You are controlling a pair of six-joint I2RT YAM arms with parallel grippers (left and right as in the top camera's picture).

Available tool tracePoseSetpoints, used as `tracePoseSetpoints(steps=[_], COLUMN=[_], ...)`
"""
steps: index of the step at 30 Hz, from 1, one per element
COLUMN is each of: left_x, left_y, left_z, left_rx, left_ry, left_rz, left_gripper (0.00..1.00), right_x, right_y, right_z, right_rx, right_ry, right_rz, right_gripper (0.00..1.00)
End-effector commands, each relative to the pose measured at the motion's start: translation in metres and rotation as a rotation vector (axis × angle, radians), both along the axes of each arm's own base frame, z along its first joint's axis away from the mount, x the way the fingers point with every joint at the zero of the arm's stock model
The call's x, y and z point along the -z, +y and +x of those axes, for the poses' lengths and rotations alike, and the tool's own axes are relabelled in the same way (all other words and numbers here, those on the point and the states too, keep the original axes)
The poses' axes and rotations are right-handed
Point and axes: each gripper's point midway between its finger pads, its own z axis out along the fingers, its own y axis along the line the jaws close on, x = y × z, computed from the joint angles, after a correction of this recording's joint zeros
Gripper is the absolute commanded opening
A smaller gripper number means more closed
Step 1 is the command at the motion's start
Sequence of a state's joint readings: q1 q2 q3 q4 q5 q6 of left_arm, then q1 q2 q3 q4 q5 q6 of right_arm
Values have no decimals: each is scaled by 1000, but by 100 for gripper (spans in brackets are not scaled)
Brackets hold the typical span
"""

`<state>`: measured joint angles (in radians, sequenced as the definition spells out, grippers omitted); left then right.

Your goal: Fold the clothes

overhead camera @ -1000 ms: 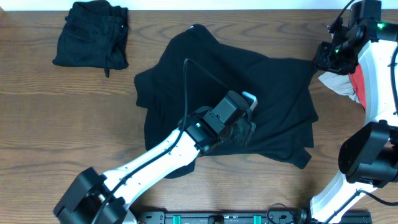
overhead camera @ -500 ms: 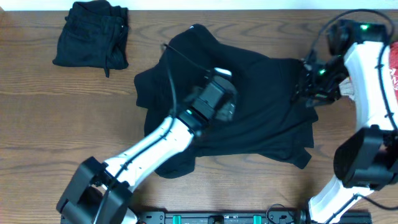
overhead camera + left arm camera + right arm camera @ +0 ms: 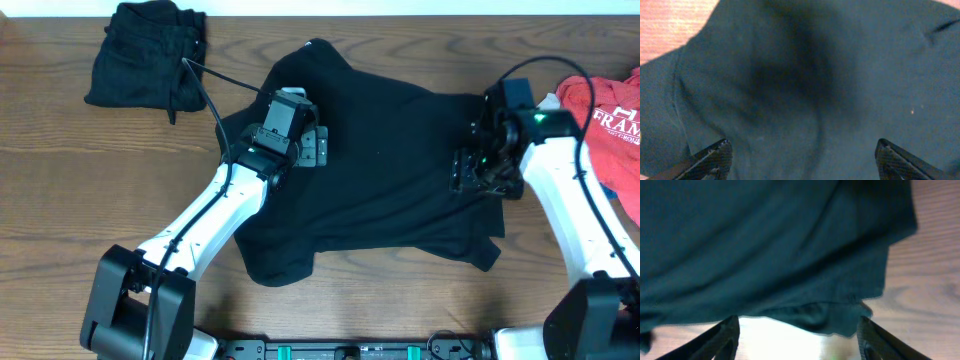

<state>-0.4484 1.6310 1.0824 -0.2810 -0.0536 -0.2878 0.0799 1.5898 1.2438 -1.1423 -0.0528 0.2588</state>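
A black tee (image 3: 390, 190) lies spread and rumpled in the middle of the table. My left gripper (image 3: 316, 148) hovers over its upper left part, open; in the left wrist view the fingertips (image 3: 720, 152) stand far apart over dark fabric (image 3: 805, 75), with nothing between them. My right gripper (image 3: 470, 172) is at the tee's right edge, open; the right wrist view shows the tee's hem (image 3: 815, 315) just ahead of the spread gripper (image 3: 797, 327). A folded black garment (image 3: 148, 55) rests at the back left. A red tee (image 3: 605, 105) with white letters lies at the far right.
The wooden table (image 3: 60, 200) shows bare at the left and front. A black cable (image 3: 215, 85) runs from the left arm across the gap between the folded garment and the spread tee. A dark rail (image 3: 360, 350) lines the front edge.
My left gripper moved up and left across the black tee and opened wide. My right arm swung from the red tee's corner down to the black tee's right edge, jaws opening.
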Motion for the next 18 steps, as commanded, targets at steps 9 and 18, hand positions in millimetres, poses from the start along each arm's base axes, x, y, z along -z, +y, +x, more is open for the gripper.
tracePoseSetpoints(steps=[9,18], left_x=[9,12], left_y=[1,3], left_z=[-7,-12], left_rx=[18,18], left_ry=[56,80], left_rz=[15,26], left_gripper=[92,92], right_x=[54,88], right_y=[-3,-11], right_z=[-22,-41], right_rx=[113,206], right_ry=[49,79], right_rz=[13,14], right_gripper=[19,1])
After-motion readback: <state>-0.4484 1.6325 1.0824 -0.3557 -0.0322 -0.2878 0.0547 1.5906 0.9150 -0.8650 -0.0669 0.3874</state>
